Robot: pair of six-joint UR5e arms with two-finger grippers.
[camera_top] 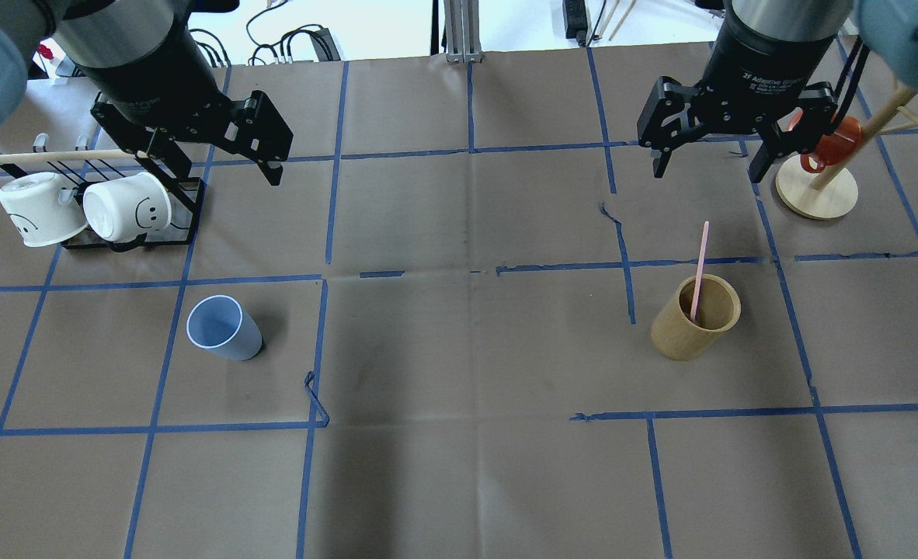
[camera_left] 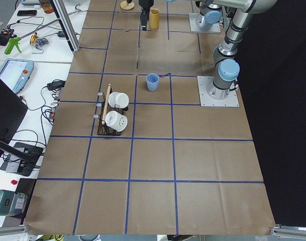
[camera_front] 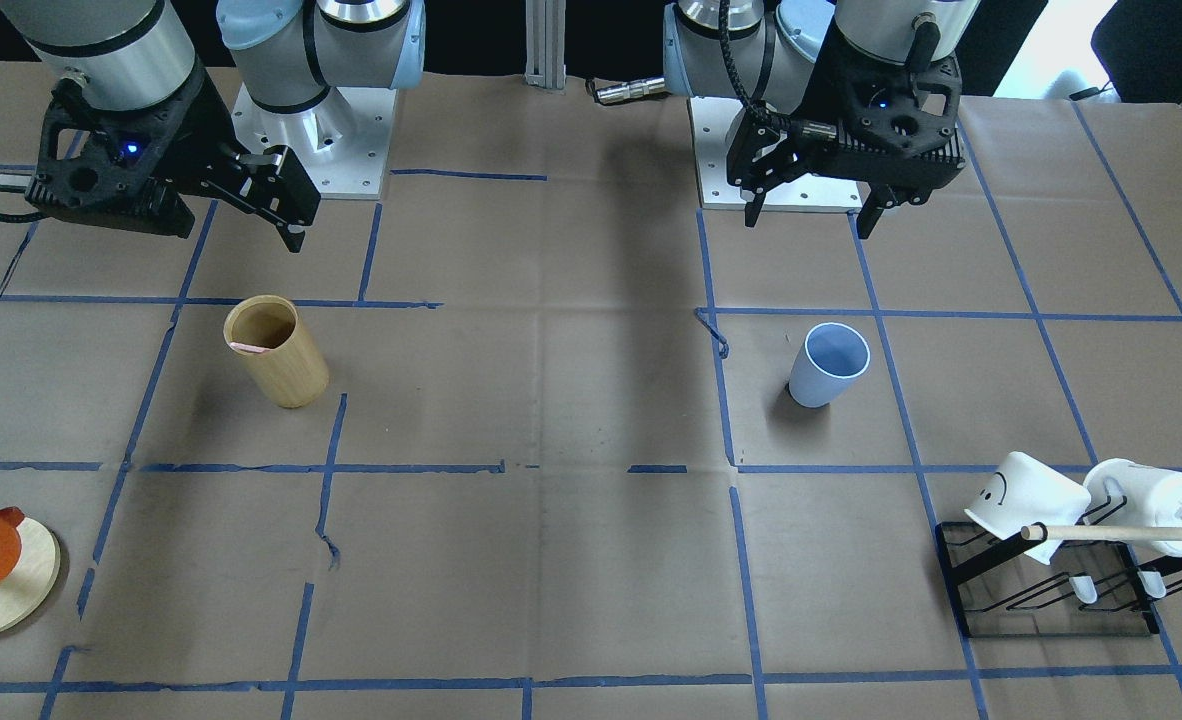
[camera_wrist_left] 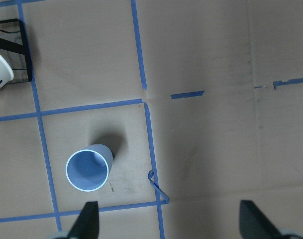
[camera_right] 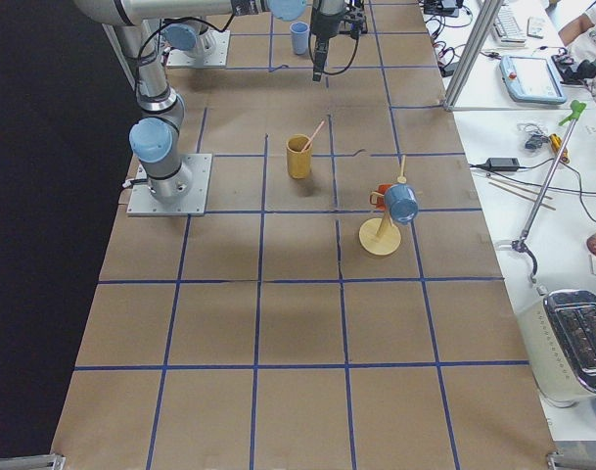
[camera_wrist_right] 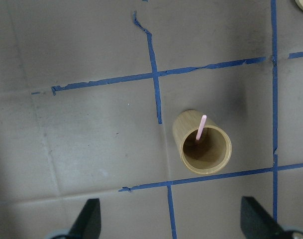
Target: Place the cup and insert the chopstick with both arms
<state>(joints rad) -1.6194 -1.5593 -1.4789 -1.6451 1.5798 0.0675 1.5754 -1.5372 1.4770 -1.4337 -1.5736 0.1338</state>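
While both arms hang high over the table, the job looks not yet begun.
The left gripper is spread wide and empty; the blue cup stands upright below it, off toward one finger. The right gripper is likewise spread and empty, with the pink chopstick leaning inside the wooden cup beneath it. A mug rack stands clear of the left gripper and a mug stand of the right; between them is room to move.
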